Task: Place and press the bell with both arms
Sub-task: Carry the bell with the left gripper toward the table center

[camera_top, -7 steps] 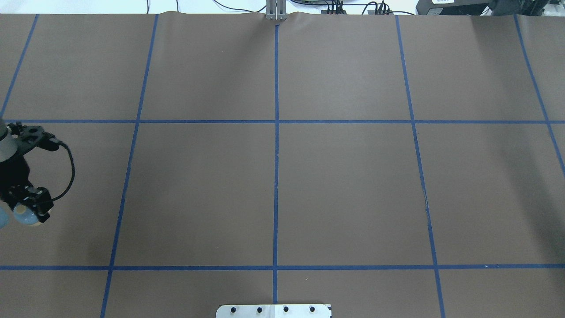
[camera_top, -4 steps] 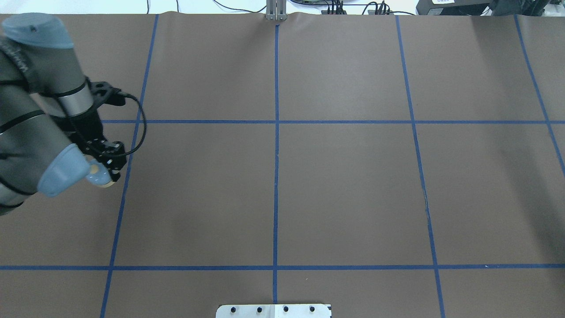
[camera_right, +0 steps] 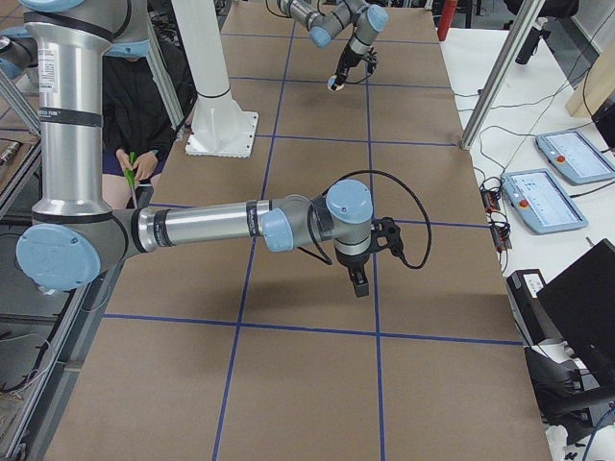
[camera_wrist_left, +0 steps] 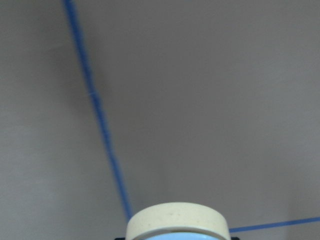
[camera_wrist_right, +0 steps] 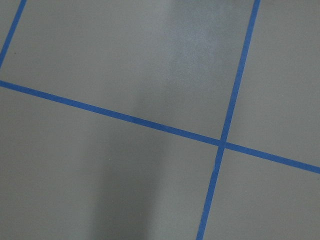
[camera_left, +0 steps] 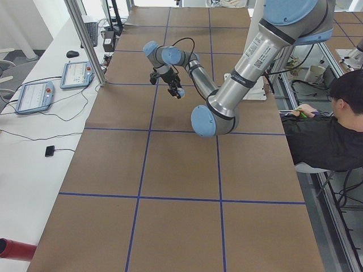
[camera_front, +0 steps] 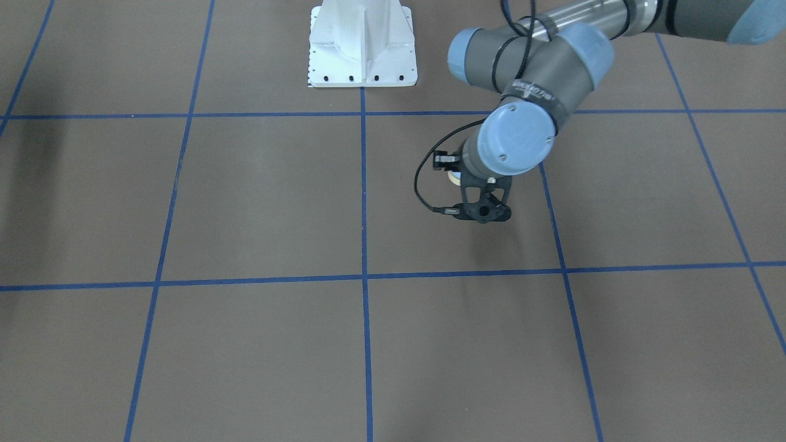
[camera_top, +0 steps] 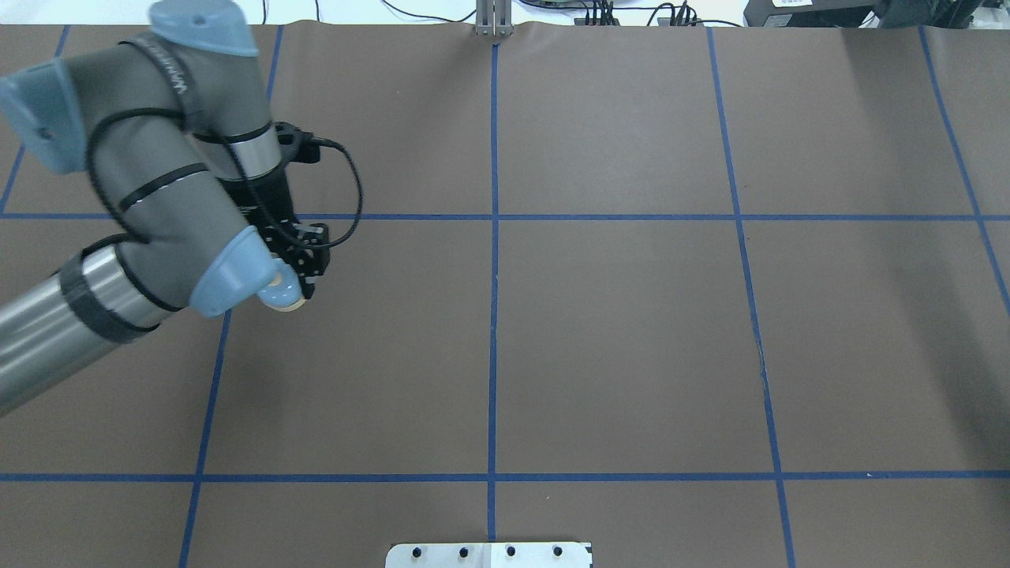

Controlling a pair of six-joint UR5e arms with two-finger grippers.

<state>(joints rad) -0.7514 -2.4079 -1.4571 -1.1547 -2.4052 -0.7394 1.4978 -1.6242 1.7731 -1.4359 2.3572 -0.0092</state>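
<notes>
My left gripper (camera_top: 298, 282) is shut on the light-blue bell (camera_top: 280, 297) and holds it above the brown mat, just right of the left blue tape line. The bell's cream base ring fills the bottom edge of the left wrist view (camera_wrist_left: 177, 220). In the front-facing view the wrist joint hides most of the bell (camera_front: 455, 178). My left arm (camera_top: 158, 221) comes in from the left. My right gripper (camera_right: 360, 284) shows only in the exterior right view, low over the mat; I cannot tell whether it is open or shut.
The white bolted pedestal (camera_front: 362, 49) stands at the robot's side of the table. Blue tape lines (camera_top: 494, 260) divide the brown mat into squares. An operator (camera_left: 332, 130) sits beside the table. Tablets (camera_left: 34, 96) and a metal post (camera_left: 85, 39) are at the far side.
My left arm has swung in from the left edge toward the middle of the table, carrying the bell to the right and farther from the robot.
</notes>
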